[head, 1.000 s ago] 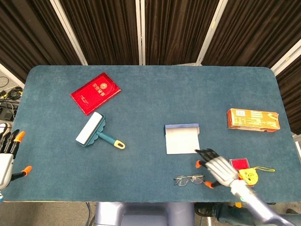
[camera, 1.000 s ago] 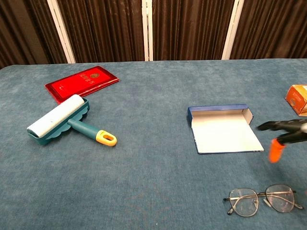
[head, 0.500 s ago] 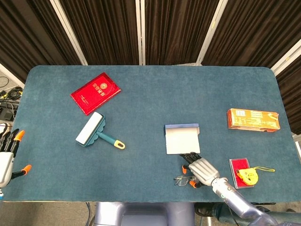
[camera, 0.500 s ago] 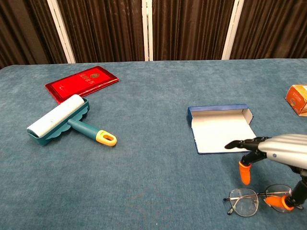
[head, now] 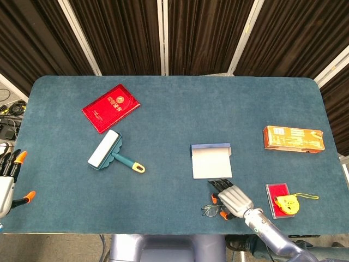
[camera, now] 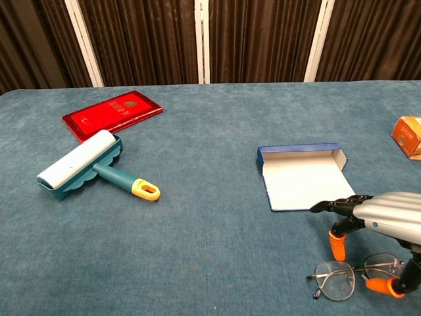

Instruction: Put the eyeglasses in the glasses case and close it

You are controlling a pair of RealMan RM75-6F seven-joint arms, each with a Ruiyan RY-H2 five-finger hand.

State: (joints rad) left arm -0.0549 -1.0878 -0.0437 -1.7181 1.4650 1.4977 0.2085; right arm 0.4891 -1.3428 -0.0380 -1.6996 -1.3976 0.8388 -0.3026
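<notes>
red booklet [head: 110, 107], lint roller [head: 112, 153], orange box [head: 293, 138], yellow tag [head: 287, 203]

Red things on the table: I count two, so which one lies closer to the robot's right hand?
The small red pad under the yellow tag lies beside the right hand; the red booklet lies at the far left.

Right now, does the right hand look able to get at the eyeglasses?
Probably yes: the right hand hangs directly over the eyeglasses, fingertips spread either side, nothing between them. No grip shows yet.
</notes>
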